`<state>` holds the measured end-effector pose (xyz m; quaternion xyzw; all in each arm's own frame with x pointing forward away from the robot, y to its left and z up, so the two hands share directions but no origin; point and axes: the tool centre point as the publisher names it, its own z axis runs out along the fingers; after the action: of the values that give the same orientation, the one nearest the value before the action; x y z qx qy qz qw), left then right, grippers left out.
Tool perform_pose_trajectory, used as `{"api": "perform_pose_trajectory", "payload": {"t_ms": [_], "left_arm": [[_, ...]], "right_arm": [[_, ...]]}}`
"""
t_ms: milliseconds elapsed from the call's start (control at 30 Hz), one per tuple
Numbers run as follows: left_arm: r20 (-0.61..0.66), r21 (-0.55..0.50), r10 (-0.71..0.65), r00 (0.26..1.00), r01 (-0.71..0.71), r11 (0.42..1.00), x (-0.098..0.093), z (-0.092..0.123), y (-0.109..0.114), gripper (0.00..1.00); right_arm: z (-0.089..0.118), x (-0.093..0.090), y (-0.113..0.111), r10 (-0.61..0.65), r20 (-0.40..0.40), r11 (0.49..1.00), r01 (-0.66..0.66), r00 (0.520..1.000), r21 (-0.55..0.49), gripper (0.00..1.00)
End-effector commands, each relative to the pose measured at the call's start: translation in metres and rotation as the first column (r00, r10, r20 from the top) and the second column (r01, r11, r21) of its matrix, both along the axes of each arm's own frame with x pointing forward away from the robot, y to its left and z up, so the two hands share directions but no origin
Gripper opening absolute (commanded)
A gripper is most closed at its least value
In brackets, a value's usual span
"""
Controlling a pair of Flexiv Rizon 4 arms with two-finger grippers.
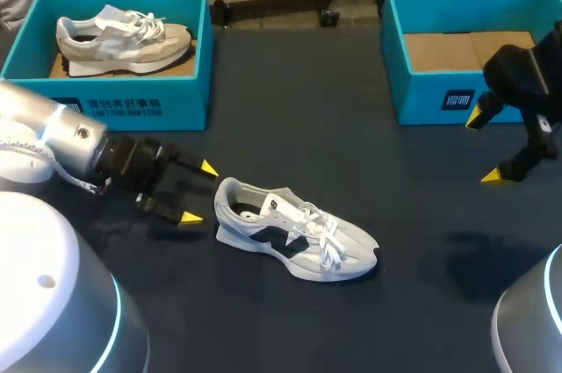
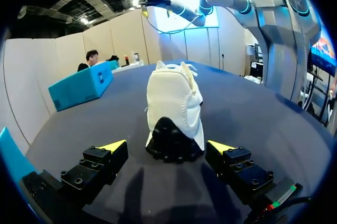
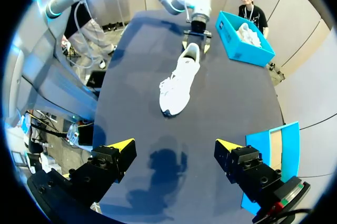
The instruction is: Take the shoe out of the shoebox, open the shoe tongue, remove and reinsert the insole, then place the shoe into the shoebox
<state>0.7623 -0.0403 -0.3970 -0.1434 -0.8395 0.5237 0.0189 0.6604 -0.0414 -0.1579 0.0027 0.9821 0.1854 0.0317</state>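
Showed a white and grey shoe [image 1: 294,233] out of the box, sitting upright on its sole on the dark counter [image 1: 395,171], heel toward the left arm [image 1: 66,140], toe toward the right side. Judged it light, with a soft upper likely to dent under pressure, a firmer sole and heel cup, and loose laces [image 1: 329,241] apt to snag. Reckoned the heel or the flanks of the sole the safest hold for steadying, and the tongue, under the laces, a thin flap needing a fingertip pinch.

Found the left arm stretched low and nearly level over the counter, left jaws spread wide, just beside the heel without touching it. From the left wrist camera, saw the heel lined up ahead of the gap between the yellow tips.

Found the right arm [image 1: 522,75] held higher, well apart from the shoe, in front of a blue shoebox [image 1: 421,96] showing only its cardboard floor, right jaws likewise spread and holding nothing.

Noted a second blue box [image 1: 189,92] at the far left, holding another shoe [image 1: 123,39].
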Motion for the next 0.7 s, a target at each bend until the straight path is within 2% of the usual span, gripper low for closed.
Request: {"api": "perform_pose_trajectory", "payload": {"t_ms": [33, 700], "left_arm": [[-0.019, -0.002, -0.039, 0.999, 0.039, 0.999, 0.005, -0.003, -0.009, 1.0], [-0.078, -0.031, -0.21, 0.975, 0.208, 0.978, -0.002, -0.017, -0.025, 1.0]], "right_arm": [[0.0, 0.003, 0.001, 0.001, -0.005, 1.0, -0.001, 1.0, -0.003, 1.0], [0.0, 0.003, 0.001, 0.001, -0.005, 1.0, -0.001, 1.0, -0.003, 1.0]]}}
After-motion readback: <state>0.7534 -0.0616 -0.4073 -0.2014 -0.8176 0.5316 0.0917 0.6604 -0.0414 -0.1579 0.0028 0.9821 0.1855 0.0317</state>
